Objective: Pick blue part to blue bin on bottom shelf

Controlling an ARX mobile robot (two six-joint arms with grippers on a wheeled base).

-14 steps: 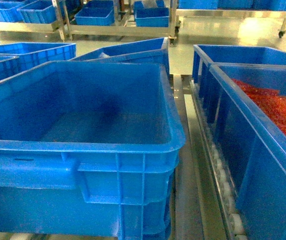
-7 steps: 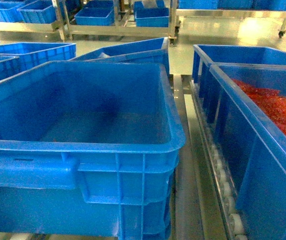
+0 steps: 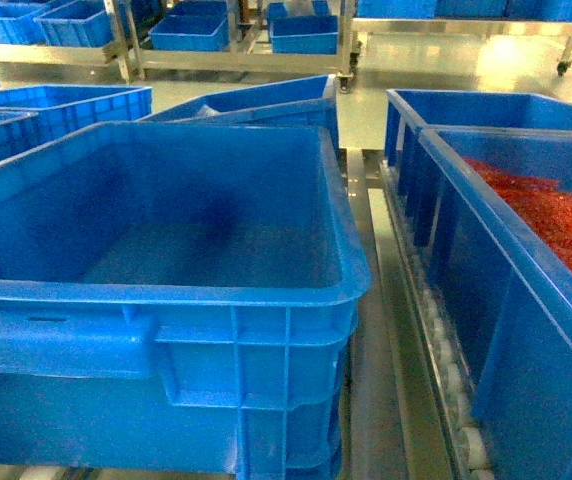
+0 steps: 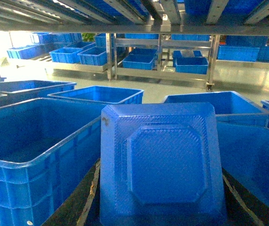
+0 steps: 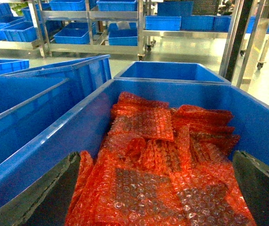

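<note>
Left gripper (image 4: 160, 221): dark fingers spread wide at either side of the blue part (image 4: 160, 165), whose flat embossed face fills the wrist view; contact appears likely, grip unconfirmed. Part sits in front of the bin (image 4: 35, 155). Right gripper (image 5: 153, 207): fingers spread apart, holding nothing, over the red bubble wrap (image 5: 158, 160).

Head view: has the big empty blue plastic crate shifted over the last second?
No. The big empty blue plastic crate keeps the same gap to the steel roller rail beside it.
</note>
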